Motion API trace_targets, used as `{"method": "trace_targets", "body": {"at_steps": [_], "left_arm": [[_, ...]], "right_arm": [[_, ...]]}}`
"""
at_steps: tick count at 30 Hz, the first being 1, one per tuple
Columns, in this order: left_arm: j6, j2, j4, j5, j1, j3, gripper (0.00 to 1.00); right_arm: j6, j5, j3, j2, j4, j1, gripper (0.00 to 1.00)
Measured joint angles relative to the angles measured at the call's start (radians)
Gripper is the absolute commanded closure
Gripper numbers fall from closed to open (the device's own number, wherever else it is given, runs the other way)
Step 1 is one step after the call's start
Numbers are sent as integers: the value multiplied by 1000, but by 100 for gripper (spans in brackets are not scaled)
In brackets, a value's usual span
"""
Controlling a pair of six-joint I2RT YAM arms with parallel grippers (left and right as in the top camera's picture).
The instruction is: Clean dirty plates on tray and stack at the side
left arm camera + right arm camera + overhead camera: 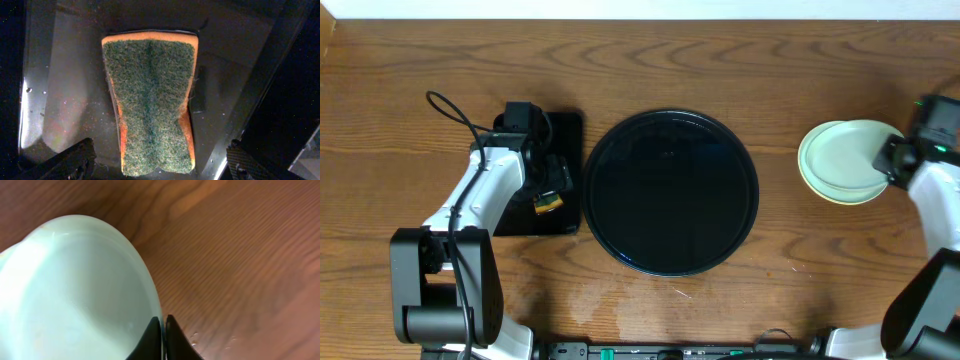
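The round black tray (670, 262) lies in the middle of the table with nothing on it. The plates (840, 160) are stacked on the wood at the far right, a pale mint one on top. My right gripper (888, 165) is at that stack's right edge. In the right wrist view its fingers (163, 325) are shut on the rim of the mint plate (75, 290), one finger inside and one outside. My left gripper (160, 162) is open above a green-and-orange sponge (150, 100), its fingertips apart from the sponge on both sides.
The sponge (548, 203) lies on a small rectangular black tray (565, 130) left of the round tray, under the left arm (485, 190). Small water drops (192, 337) dot the wood beside the plates. The table's back edge runs along the top.
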Motion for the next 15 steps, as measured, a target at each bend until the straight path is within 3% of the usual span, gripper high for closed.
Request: {"method": "trace_targets", "body": {"at_steps": [2, 9, 15], "left_arm": [[0, 0, 1, 0, 0, 0, 15], [0, 0, 0, 0, 0, 0, 15], [0, 0, 0, 0, 0, 0, 15]], "right_arm": [[34, -79, 0, 0, -8, -45, 38], [76, -221, 0, -32, -31, -55, 36], [64, -335, 0, -233, -33, 69, 36]]}}
